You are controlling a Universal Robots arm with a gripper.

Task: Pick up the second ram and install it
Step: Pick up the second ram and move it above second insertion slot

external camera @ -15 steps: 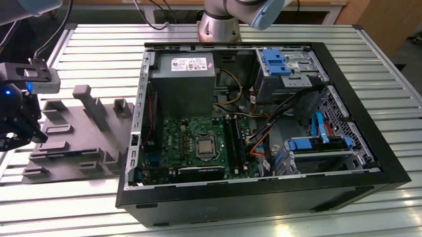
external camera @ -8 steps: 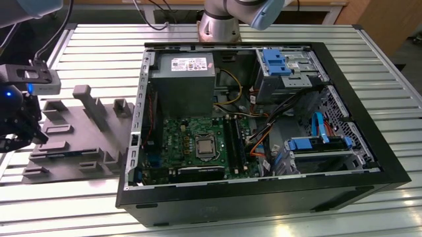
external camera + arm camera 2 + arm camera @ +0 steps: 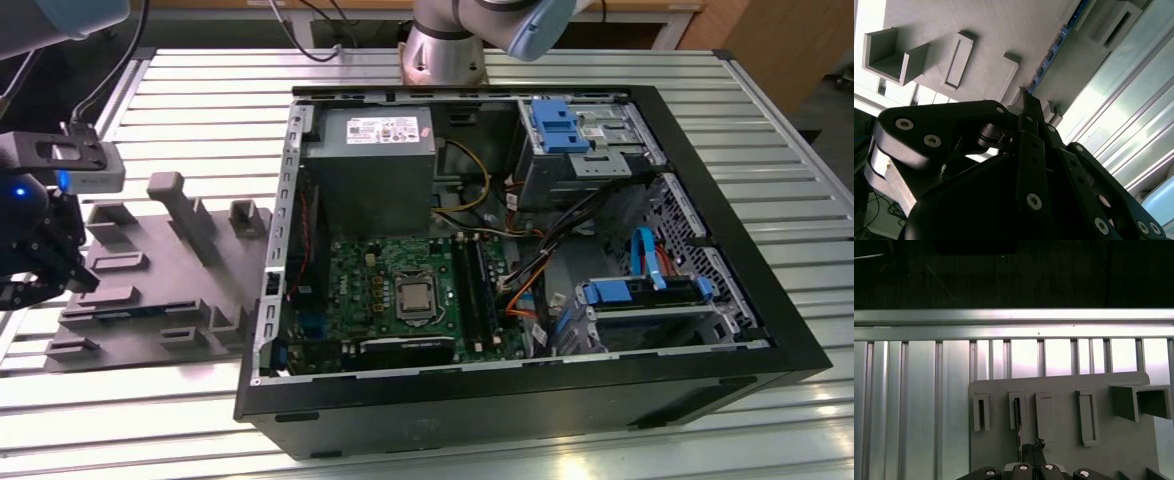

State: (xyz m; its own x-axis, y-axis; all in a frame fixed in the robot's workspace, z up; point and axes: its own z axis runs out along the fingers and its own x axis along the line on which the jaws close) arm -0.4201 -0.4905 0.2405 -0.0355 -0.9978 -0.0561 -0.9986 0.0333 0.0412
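Ram (image 3: 1055, 49) on edge along grey block (image 3: 979, 30)

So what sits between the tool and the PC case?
The grey block with upright posts lies there: the tool hangs over its end on the exterior view's left, and the case stands beside its other end.

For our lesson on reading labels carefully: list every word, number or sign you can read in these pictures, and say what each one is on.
No text here can be read.
On the power supply, the white label carries print, too small to read.
On the green board, any markings are too small to read.
On the grey block, no text can be seen.
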